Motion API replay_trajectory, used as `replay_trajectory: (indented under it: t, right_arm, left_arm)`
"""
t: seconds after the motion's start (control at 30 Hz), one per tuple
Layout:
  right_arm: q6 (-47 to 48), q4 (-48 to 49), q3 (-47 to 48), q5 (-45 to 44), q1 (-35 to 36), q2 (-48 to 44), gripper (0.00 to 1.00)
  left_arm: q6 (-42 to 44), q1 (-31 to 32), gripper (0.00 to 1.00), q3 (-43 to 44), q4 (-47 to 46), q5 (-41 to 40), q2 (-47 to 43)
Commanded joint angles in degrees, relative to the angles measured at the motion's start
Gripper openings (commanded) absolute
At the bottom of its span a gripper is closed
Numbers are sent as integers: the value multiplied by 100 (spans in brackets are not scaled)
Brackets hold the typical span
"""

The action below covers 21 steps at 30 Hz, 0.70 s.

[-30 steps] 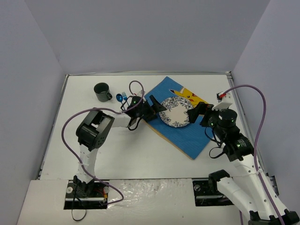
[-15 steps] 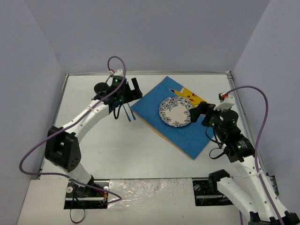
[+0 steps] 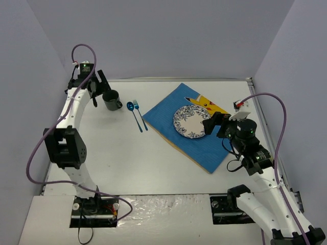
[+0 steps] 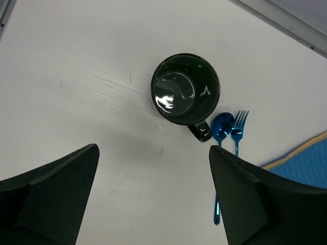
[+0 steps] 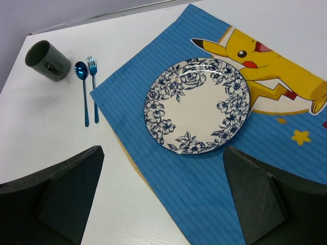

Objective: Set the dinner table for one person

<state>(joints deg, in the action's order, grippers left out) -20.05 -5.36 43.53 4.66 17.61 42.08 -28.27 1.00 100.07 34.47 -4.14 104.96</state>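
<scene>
The dinner table point(image 3: 127, 158) is a white tabletop. A blue placemat point(image 3: 196, 145) with a yellow cartoon figure lies on it, and a blue-flowered plate point(image 3: 191, 121) rests on the mat. Left of the mat lie a blue spoon point(image 3: 135, 115) and a blue fork point(image 3: 141, 113), side by side. A dark mug point(image 3: 111, 100) stands upright further left. My left gripper point(image 3: 97, 88) hovers open just left of the mug point(image 4: 185, 92), nothing between its fingers. My right gripper point(image 3: 212, 123) is open and empty above the plate's point(image 5: 196, 104) right side.
Grey walls enclose the table on three sides, with a raised rim point(image 3: 163, 80) along the back. The left arm stretches along the left edge. In the left wrist view the spoon point(image 4: 222, 127) and fork point(image 4: 238, 122) lie right of the mug handle.
My left arm has swung from the placemat's left edge out to the far left, ending beside the mug. The spoon and fork are now uncovered. The right arm has barely shifted.
</scene>
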Motion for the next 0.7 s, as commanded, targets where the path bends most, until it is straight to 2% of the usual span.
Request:
replay_trajectory:
  t: [0.0, 0.37, 0.67]
  right_arm:
    - [165, 475, 30, 197, -9, 3, 100]
    - [232, 475, -57, 445, -3, -53, 100]
    - [239, 481, -85, 530, -3, -74, 100]
  left_arm:
    - [324, -120, 77, 907, 466, 152, 733]
    - [397, -294, 56, 1881, 627, 141, 1904]
    - [489, -302, 42, 2296, 680, 238, 2282]
